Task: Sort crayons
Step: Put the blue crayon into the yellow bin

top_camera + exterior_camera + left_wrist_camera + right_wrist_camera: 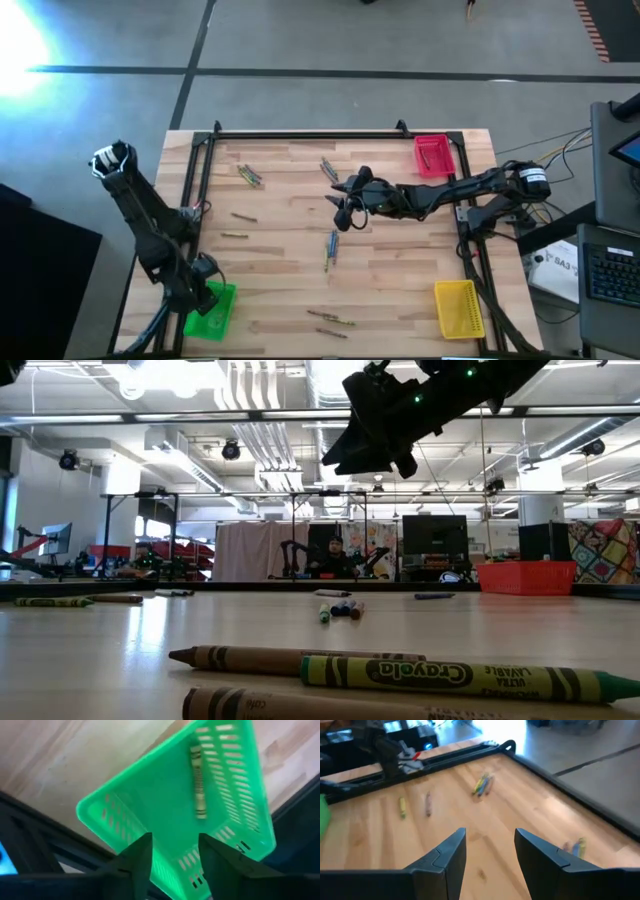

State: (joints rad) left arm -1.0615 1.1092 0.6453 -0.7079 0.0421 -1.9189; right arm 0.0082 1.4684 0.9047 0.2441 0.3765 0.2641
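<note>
Green tray: a slotted green plastic tray sits directly under the left gripper, at the table's near left corner; one green-wrapped crayon lies inside it.
Left gripper: fingers apart with a moderate gap, nothing between them, hovering over the tray's rim.
Right gripper: the right gripper hangs above the middle of the light wooden table, fingers parted, empty.
Crayons near right gripper: a small cluster of loose crayons, blue and greenish, lies just beside it toward the table's near edge; a group of three lies just beyond it toward the far rail.
Other crayons: a group of three and two single sticks lie well to its left; a few more rest near the front edge.
Red tray: a red plastic tray stands at the far right corner, beside the right arm.
Yellow tray: a yellow plastic tray sits at the near right corner.
</note>
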